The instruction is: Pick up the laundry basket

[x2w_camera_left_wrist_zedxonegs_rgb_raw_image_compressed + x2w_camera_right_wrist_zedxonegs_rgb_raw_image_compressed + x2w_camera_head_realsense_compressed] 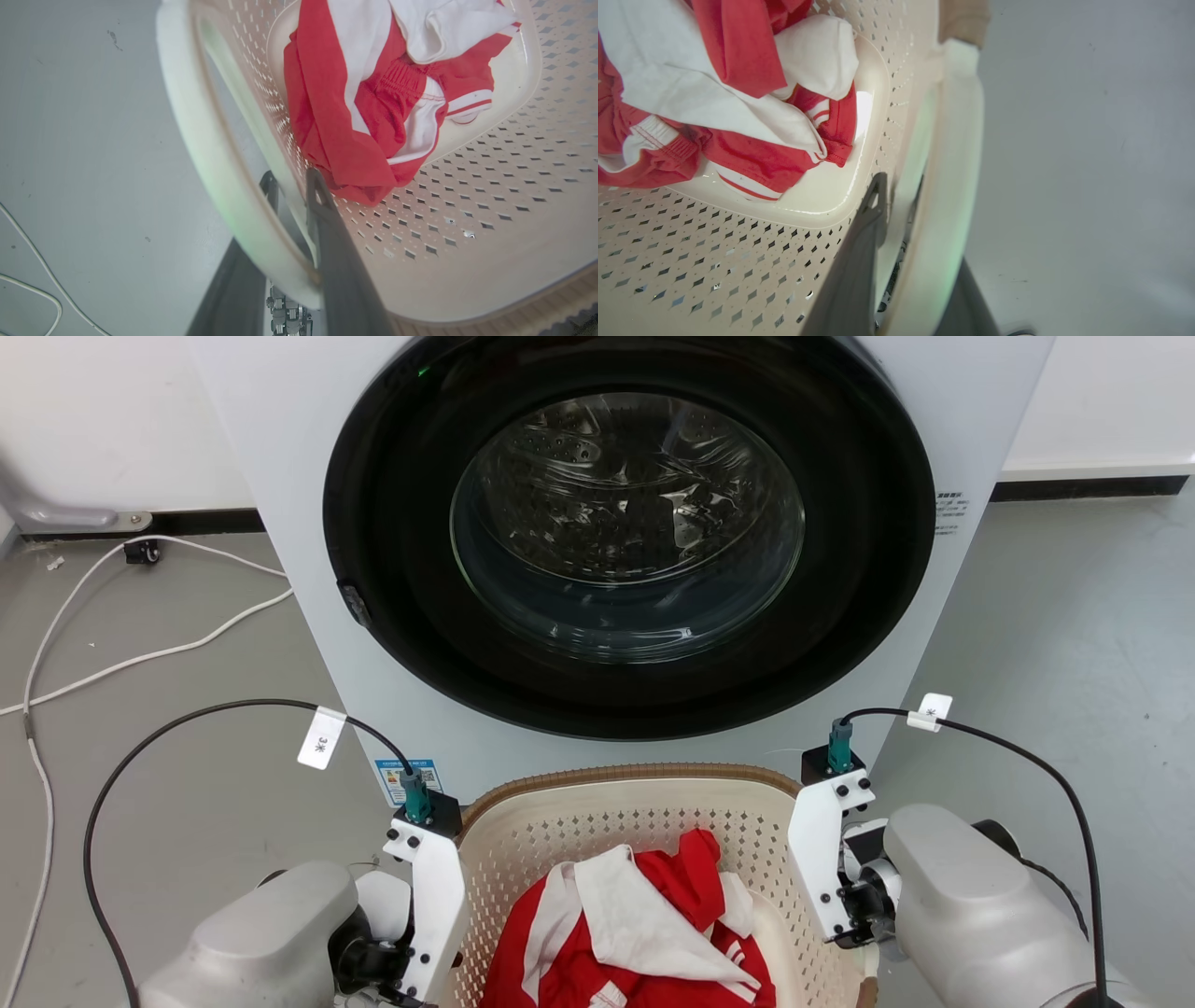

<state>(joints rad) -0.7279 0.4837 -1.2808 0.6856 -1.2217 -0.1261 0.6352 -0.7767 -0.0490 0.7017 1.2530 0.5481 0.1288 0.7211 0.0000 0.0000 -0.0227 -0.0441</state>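
Basket (pixel 607 835) sits low in the head view, centred just in front of the washer (pixel 280 523), with its brown rim close to the washer's front panel. I can't tell whether it is touching the floor (pixel 1074 616) or is off it. Inside the basket is a pile of red-and-white clothes (pixel 644 924), bunched on the bottom and more toward the left wall.

Left gripper (pixel 294 186) straddles the basket's left side at the white handle (pixel 210 140). One dark finger is inside against the perforated wall, and the other is outside with its tip showing in the gap between handle and wall. The fingers are nearly together and pinch the wall, with nothing else between them.

Right gripper (pixel 899 186) mirrors this on the right side. Its inner finger lies along the perforated wall and its outer finger sits under the white handle (pixel 957 154). The gap between them is narrow and they clamp the plastic.

In the head view both arms flank the basket, with the left arm (pixel 261 933) at the lower left and the right arm (pixel 971 887) at the lower right. The white wrist brackets are tight against the basket sides, and a tagged black cable loops off each wrist.

Washer door (pixel 625 523) is shut — round glass in a black ring, with the drum visible behind it. A white cable (pixel 140 658) trails over the grey floor left of the washer, well apart from the basket.
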